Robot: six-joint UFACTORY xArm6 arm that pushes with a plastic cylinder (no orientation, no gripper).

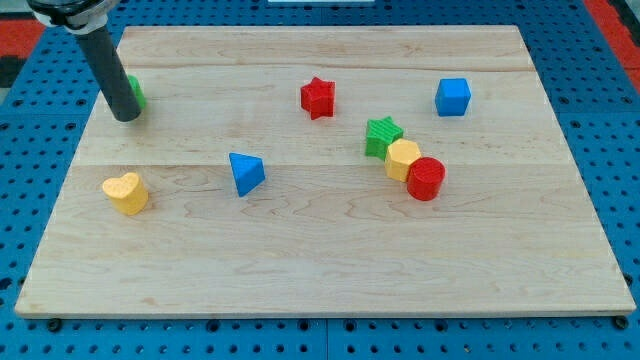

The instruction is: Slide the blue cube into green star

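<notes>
The tool is a bare rod that holds nothing; its tip [125, 117] rests at the tabletop's [320, 270] upper left against a partly hidden green block [136, 91]. Far right sits the blue cube [453, 97], near but apart from the green star [382, 137], which touches a yellow block [402, 160].

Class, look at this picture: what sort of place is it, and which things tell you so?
Probably a robotics lab bench: a wooden board on blue perforated matting, small coloured blocks such as the blue cube, and my tip near the board's top left.
</notes>
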